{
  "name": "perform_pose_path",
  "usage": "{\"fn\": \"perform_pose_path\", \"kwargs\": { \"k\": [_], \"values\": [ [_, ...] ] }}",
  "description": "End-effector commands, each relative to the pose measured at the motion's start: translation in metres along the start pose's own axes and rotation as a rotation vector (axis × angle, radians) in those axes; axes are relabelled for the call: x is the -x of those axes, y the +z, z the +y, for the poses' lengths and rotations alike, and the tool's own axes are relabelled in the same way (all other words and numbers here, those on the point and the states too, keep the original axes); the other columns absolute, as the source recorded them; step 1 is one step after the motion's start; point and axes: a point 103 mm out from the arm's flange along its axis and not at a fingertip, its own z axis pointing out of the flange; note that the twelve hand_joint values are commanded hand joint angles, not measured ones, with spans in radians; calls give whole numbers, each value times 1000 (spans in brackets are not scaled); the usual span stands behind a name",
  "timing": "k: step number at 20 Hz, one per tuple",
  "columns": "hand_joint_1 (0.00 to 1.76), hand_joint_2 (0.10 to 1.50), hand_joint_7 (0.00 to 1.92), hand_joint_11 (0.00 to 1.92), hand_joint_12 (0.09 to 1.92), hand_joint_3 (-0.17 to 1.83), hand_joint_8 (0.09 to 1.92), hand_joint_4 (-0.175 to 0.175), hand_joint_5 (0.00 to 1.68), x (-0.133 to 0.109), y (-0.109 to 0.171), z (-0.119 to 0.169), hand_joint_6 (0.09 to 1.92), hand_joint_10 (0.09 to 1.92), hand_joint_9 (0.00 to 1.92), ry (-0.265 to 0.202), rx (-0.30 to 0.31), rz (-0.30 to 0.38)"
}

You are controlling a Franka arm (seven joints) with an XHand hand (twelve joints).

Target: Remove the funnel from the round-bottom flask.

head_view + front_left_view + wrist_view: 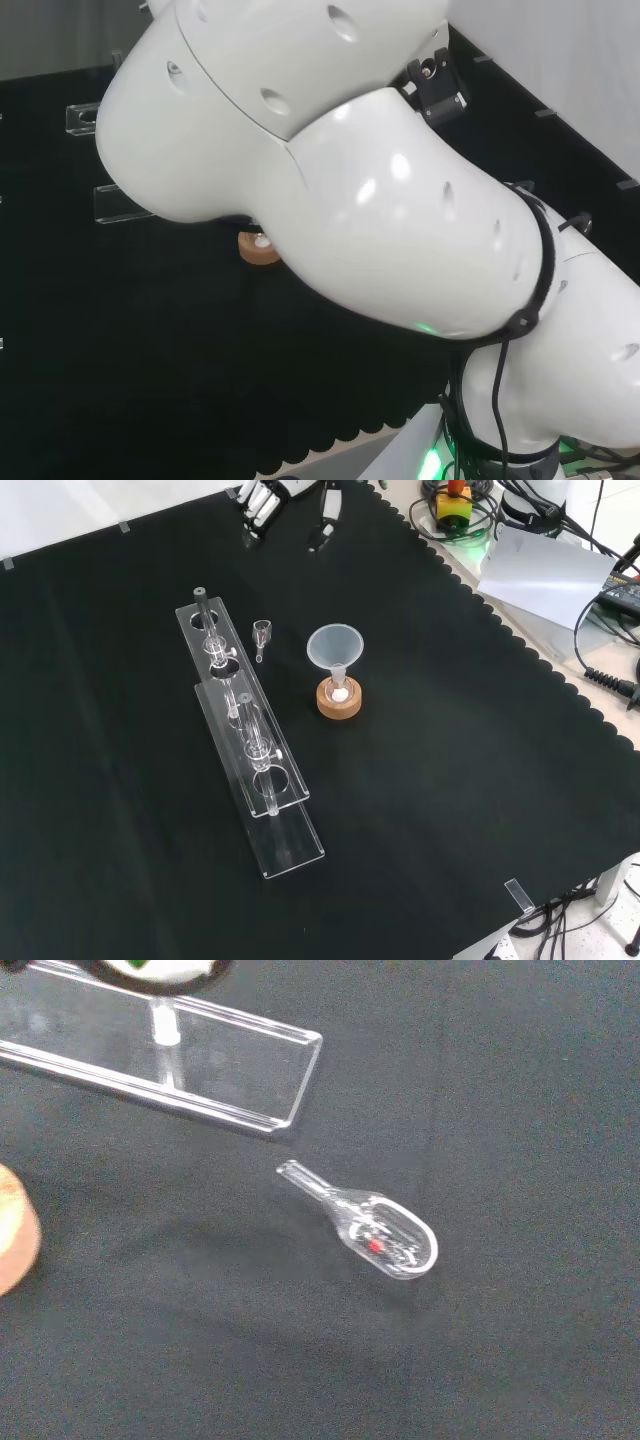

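On the cloth (420, 810), mid-bench beside the rack (245, 735), the funnel (335, 648) sits in the flask (340, 687); the hand (262, 500), fingers relaxed at the far edge, should pinch its rim and lift straight.

A small clear glass scoop (383, 1236) lies on the black cloth (500, 1080), near a clear rack's (200, 1060) end; a cork ring (15, 1230) sits apart.
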Motion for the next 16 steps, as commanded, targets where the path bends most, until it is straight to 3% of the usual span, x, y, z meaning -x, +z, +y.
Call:
{"fn": "perform_pose_path", "kwargs": {
  "k": [1, 9, 16],
  "values": [
    [706, 712, 391, 469, 1327, 498, 715, -40, 363, -21, -9, -22, 347, 590, 663, -70, -50, 27],
    [618, 696, 231, 597, 1317, 434, 733, -42, 293, -63, -15, -22, 119, 623, 582, -193, -95, 39],
    [573, 694, 139, 568, 1349, 373, 738, -39, 244, -93, -12, -8, 87, 672, 470, -234, -155, 9]
  ]
}}
